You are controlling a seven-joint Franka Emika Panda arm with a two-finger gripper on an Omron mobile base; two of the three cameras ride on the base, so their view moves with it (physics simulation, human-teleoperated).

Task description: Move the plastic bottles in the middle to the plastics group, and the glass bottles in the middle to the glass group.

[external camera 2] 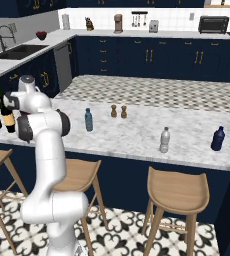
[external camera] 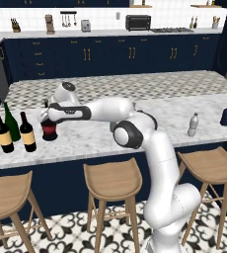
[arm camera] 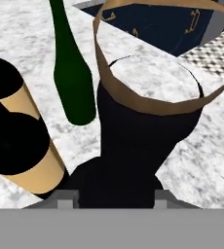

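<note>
Beside the green wine bottle (external camera: 10, 122) on the counter (external camera: 135, 123), our gripper (external camera: 47, 114) is clamped on the squat red-banded bottle (external camera: 49, 129). We see two tan-labelled bottles (external camera: 27, 132) standing close by.

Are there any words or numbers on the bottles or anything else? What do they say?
No words or numbers can be read.
Tan labels on the two dark wine bottles: plain, no lettering visible.
Red band on the squat bottle: plain.
Clear water bottle and navy bottle: too small to tell.
</note>
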